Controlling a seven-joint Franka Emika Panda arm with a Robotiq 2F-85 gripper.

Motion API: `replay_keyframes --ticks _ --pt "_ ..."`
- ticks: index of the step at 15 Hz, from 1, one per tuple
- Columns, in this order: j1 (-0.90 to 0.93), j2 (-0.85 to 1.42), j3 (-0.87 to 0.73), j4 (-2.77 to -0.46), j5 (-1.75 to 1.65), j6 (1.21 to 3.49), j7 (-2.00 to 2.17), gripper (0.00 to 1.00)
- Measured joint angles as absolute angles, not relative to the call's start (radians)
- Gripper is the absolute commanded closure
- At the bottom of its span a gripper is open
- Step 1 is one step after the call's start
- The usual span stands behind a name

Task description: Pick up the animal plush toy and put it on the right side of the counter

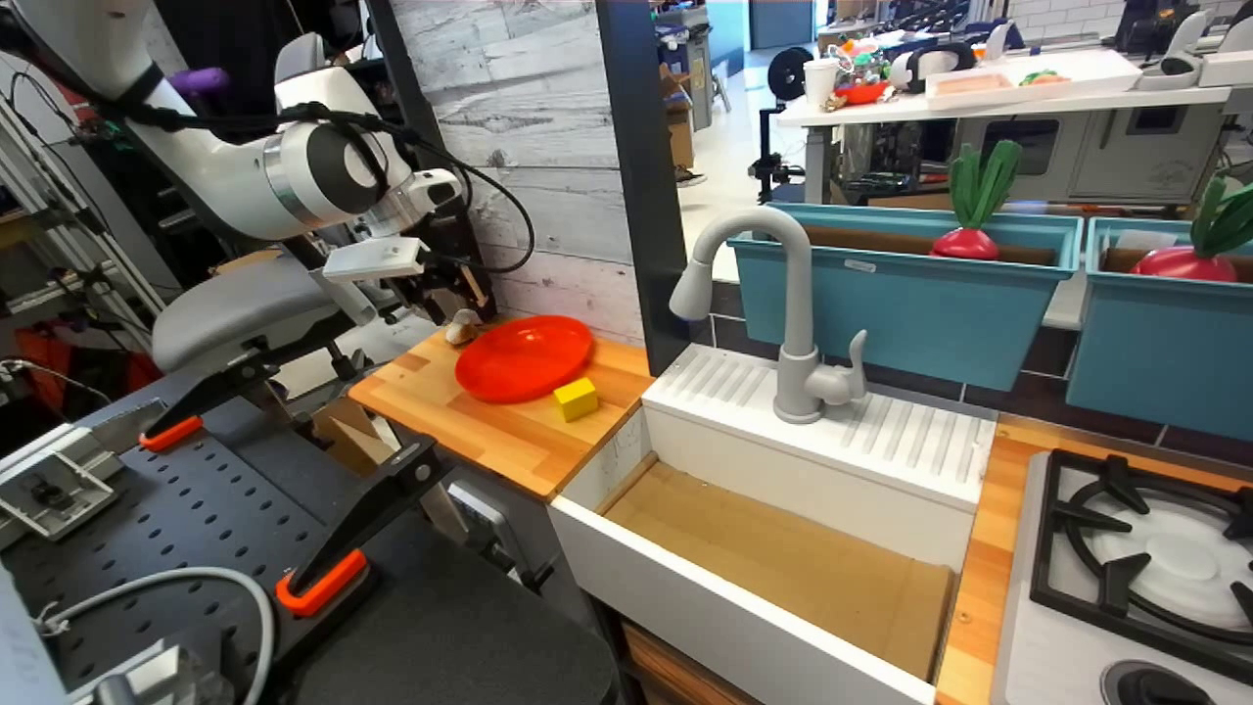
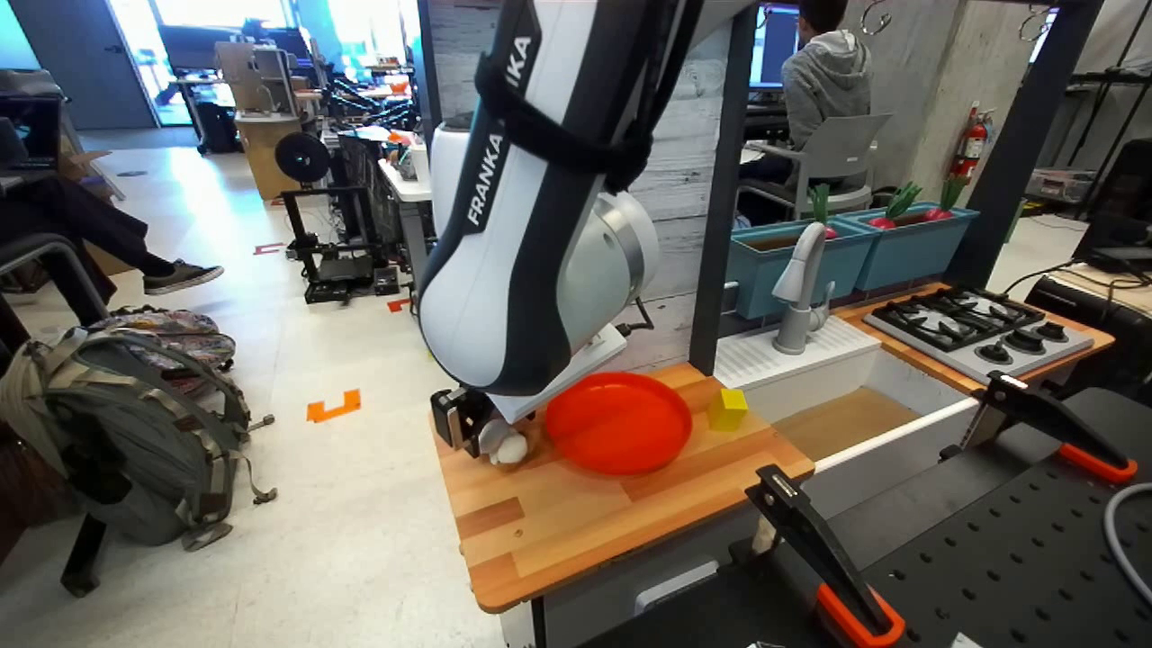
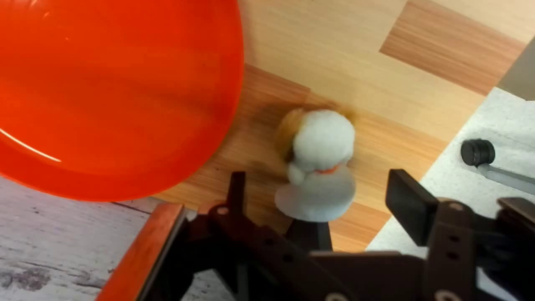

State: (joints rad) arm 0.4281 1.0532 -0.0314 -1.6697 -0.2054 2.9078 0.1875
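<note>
The plush toy is small, with a white-grey round head and body, orange-brown ears and an orange band at its neck. It stands on the left part of the wooden counter, near its far end, beside the red plate. It shows in both exterior views and in the wrist view. My gripper is open, with one black finger on each side of the toy's body and a gap on both sides. In an exterior view the gripper is low, right at the toy, partly hidden by the arm.
A red plate lies close beside the toy. A yellow block sits near the sink. A grey faucet rises behind the sink. The counter's strip beyond the sink borders a stove. A whitewashed wall stands behind.
</note>
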Motion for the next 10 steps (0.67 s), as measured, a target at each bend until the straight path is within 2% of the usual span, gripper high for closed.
replay_keyframes --ticks 4,7,10 --pt "0.428 1.093 -0.036 -1.621 -0.193 2.908 0.187 0.78" --pt "0.433 1.1 -0.035 -1.614 -0.193 2.908 0.187 0.98" --pt "0.436 1.093 -0.026 -1.63 -0.192 2.907 0.185 0.98"
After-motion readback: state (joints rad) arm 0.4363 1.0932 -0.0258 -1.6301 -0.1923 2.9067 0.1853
